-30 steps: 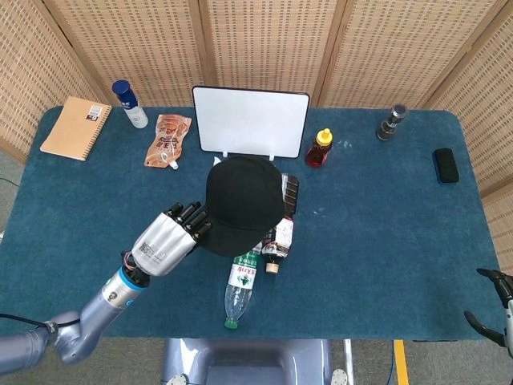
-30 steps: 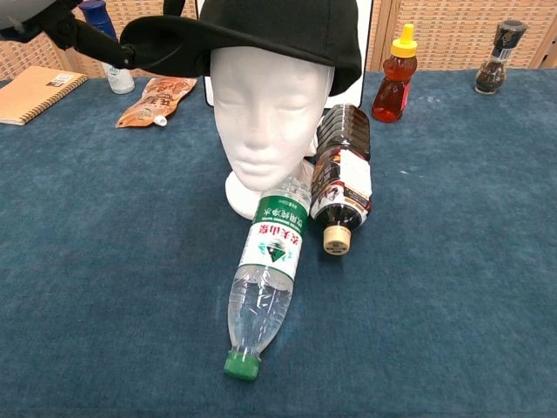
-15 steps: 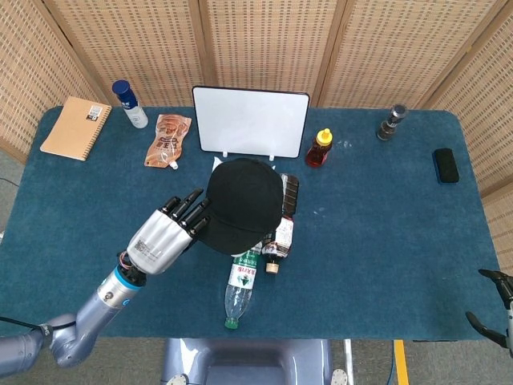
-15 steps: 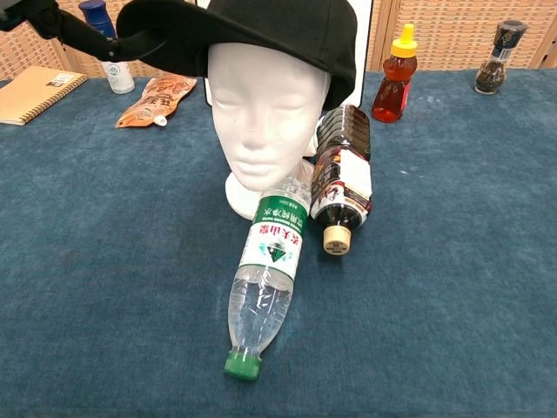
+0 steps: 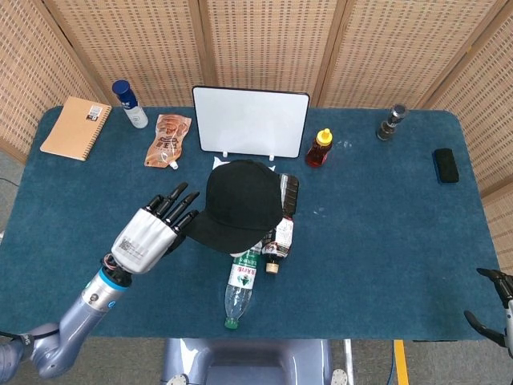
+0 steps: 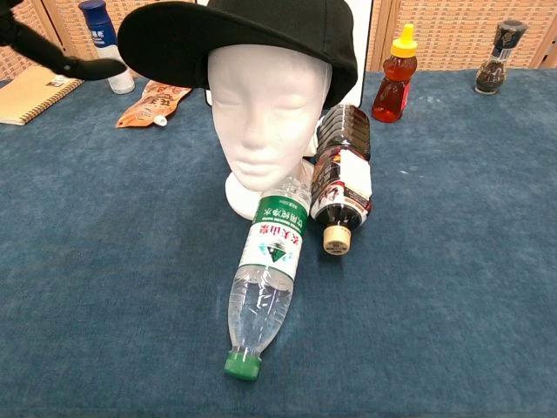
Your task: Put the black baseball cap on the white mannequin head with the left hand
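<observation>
My left hand (image 5: 149, 233) is free, fingers spread, holding nothing. Black fabric baseball cap (image 5: 239, 204) sits just right of it on the white foam mannequin head (image 6: 268, 117), brim twd my fingertips (image 6: 87, 69). Risk imo: snagging that brim on pull-back, twisting cap off.

Head view is looking steeply down over the whole table (image 5: 385, 241); chest view is facing across it low and close. Both are sharing the mannequin head (image 6: 268, 113).
</observation>
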